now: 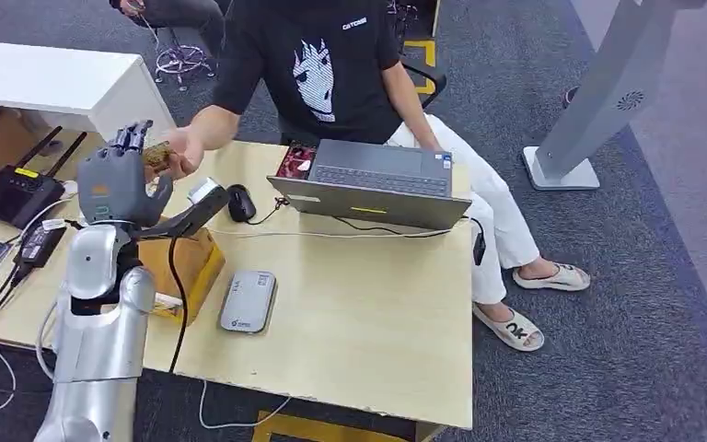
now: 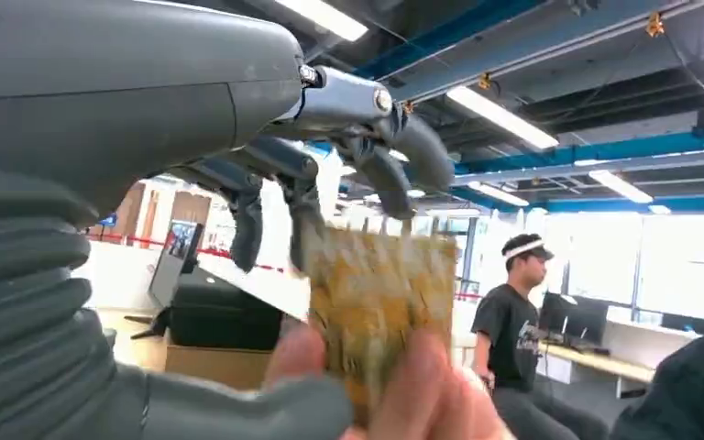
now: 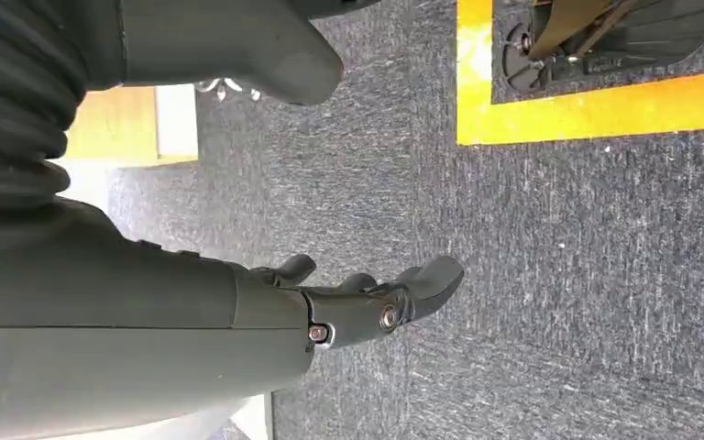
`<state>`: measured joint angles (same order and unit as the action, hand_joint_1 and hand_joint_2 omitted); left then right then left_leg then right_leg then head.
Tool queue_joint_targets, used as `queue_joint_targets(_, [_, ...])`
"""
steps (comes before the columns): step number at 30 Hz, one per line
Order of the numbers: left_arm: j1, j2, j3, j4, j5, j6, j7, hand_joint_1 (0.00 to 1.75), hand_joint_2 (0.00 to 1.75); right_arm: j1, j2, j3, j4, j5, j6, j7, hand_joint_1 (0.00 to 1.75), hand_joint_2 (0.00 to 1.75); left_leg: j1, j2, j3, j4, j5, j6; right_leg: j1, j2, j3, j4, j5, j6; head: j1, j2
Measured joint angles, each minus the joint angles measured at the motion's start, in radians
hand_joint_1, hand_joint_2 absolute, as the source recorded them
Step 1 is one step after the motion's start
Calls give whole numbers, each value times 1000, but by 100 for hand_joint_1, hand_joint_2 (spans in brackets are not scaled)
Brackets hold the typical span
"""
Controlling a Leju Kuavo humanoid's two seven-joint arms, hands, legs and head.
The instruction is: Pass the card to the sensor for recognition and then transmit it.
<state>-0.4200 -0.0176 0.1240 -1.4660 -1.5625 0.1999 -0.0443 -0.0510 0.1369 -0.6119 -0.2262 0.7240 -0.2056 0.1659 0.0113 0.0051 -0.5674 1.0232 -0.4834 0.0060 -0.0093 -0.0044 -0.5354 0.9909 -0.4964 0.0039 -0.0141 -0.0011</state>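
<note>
Left robot hand [image 1: 121, 175]: raised over the worktop [image 1: 359, 304], fingers apparently curling round the card [image 1: 157, 154]; blurred. Person's hand [image 1: 180, 153]: pinching the card's other edge. Right robot hand [image 3: 367, 298]: hanging above carpet, fingers loosely spread, gripping nothing.

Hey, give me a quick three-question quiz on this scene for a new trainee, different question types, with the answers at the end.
1. True or false: the left hand is raised at the far left part of the table, meeting the person's hand at the card.
2. Multiple choice: what lies on the table nearest the front edge? A) the laptop B) the grey card reader C) the mouse
3. Fill in: the right hand hangs over the grey ____ and holds nothing.

Key: 1 true; 2 B; 3 carpet.
</note>
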Motion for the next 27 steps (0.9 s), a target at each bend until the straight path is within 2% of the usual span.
queue_joint_targets(9, [54, -21, -4, -45, 8, 0, -39, 0, 175, -1, 2, -34, -2, 25, 0, -6, 0, 175, 0, 1, 1, 0, 0, 0, 0, 0, 0, 0, 0, 0, 0, 0])
queue_joint_targets(13, [148, -21, -45, -74, 0, 16, -56, 0, 175, -1, 8, -66, -5, 29, -5, -6, 0, 175, 0, 1, 0, 0, 0, 0, 0, 1, 0, 0, 0, 0, 0, 0])
queue_joint_targets(19, [319, -10, -112, -196, 26, 24, -59, 0, 175, -1, 19, -119, -8, 21, -18, -6, 0, 175, 0, 1, -1, 0, -1, 0, 0, 2, -1, 0, -1, 0, -1, 0])
queue_joint_targets(27, [509, 6, -136, -352, 74, 49, -65, 0, 175, 0, 33, -170, -14, 19, -31, 4, 0, 175, 0, 1, -1, 0, -1, 0, 0, 1, -2, 0, -1, 0, -2, 0])
